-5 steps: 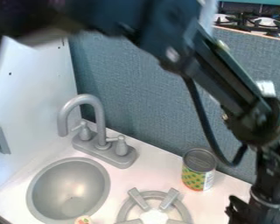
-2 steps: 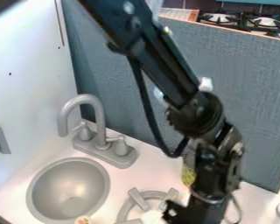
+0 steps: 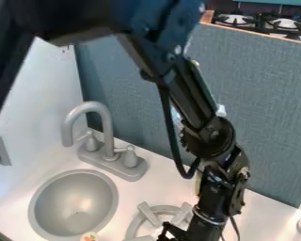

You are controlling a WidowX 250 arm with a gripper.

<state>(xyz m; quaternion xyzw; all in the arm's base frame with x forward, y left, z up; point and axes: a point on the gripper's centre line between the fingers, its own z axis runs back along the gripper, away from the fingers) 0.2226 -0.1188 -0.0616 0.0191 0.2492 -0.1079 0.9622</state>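
Hanging low by the stove ring, the end effector sits at the bottom edge of the camera view

Coming down from the top of the view, the black arm [image 3: 194,96] bends at its joints and ends in the end effector [image 3: 178,234], in front of the right part of a grey toy burner [image 3: 150,215]. Whether the end effector is spread, pressed together or pinching anything cannot be told, nor whether it touches the burner. The burner, a round ring with stubby prongs, lies on the white worktop [image 3: 266,214], to the right of a round grey sink basin [image 3: 59,197]. A grey faucet [image 3: 96,107] with a curved spout and two handles stands behind the basin. A small piece with orange and green marks [image 3: 89,237] shows at the basin's front rim. Beside the arm's lower part is a thin yellowish sliver [image 3: 197,184], too little to name. A blue-grey panel [image 3: 260,108] rises behind the worktop, with a black-grated stove [image 3: 260,21] beyond it; a white panel [image 3: 36,94] stands at the left, bearing a grey fitting [image 3: 0,151].
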